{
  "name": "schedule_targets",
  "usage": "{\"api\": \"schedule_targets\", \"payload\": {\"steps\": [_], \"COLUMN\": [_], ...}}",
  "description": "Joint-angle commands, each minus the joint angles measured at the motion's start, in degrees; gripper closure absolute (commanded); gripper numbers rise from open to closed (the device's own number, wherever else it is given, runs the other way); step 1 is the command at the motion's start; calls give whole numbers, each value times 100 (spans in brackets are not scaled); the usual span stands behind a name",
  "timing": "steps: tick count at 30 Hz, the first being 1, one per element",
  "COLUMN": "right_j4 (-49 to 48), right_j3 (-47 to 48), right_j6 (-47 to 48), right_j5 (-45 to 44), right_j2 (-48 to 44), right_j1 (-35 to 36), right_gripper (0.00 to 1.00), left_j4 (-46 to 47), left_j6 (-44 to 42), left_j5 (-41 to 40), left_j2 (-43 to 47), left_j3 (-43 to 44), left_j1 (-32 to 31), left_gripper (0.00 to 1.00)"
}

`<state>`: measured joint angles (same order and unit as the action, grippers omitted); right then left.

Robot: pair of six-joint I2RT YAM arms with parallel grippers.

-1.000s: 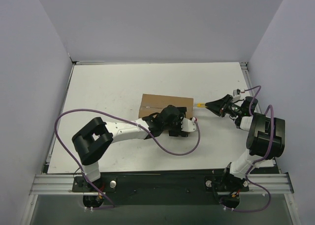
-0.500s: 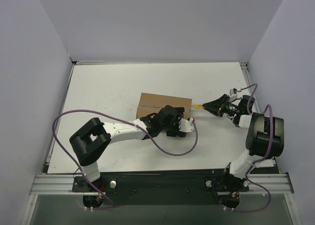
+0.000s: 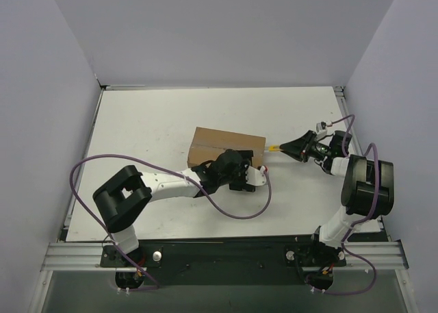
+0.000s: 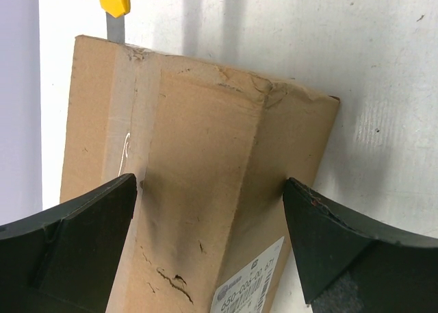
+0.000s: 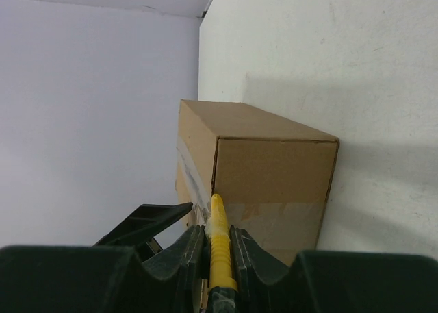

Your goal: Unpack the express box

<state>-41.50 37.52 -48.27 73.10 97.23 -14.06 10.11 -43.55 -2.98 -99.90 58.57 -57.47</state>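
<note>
The left gripper (image 3: 238, 174) is spread wide over the near end of the express box (image 3: 227, 144), one dark finger (image 4: 75, 238) over the carton's top and the other at its front side. From the left wrist view the box fills the gap between the jaws and runs away from them across the white table (image 3: 150, 121). Whether the pads actually press on the cardboard is hard to judge; they look at most just touching. A strip of clear tape (image 4: 126, 114) runs along the box top beside the gripper's left finger. A white printed label (image 4: 250, 296) shows on the side face near its right finger.

The right gripper (image 3: 295, 148) is closed on a yellow utility knife (image 5: 219, 248), whose body lies pinched between the two fingers and points straight out ahead of them. The box stands directly in front of this gripper, end face toward it. The knife's grey blade (image 4: 116, 29) meets the top edge of that end, right where the tape folds over. The box's flaps are shut.
</note>
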Motion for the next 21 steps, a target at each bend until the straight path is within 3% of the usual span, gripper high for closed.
{"api": "schedule_targets", "payload": {"steps": [1,7,11,17,21], "right_j4": [-690,-1342,-1256,-274,1315], "right_j3": [-25,-51,-43,54,256], "right_j6": [-321,-832,-746,113,1143], "right_j5": [644,793,846,846,820], "right_j2": [208,437,437,314,130], "right_j1": [211,281,317,448,571], "right_gripper": [100,100,100,100,100], "left_j4": [694,966,1090,1204,1151], "left_j6": [-224,-277,-338,-637,-716], "left_j5": [-440,-563,-625,-668,-589], "left_j2": [243,102,58,40,67], "left_j3": [-20,58,67,6,-3], "left_j1": [157,166,184,315,456], "left_gripper": [3,3,3,3,3]}}
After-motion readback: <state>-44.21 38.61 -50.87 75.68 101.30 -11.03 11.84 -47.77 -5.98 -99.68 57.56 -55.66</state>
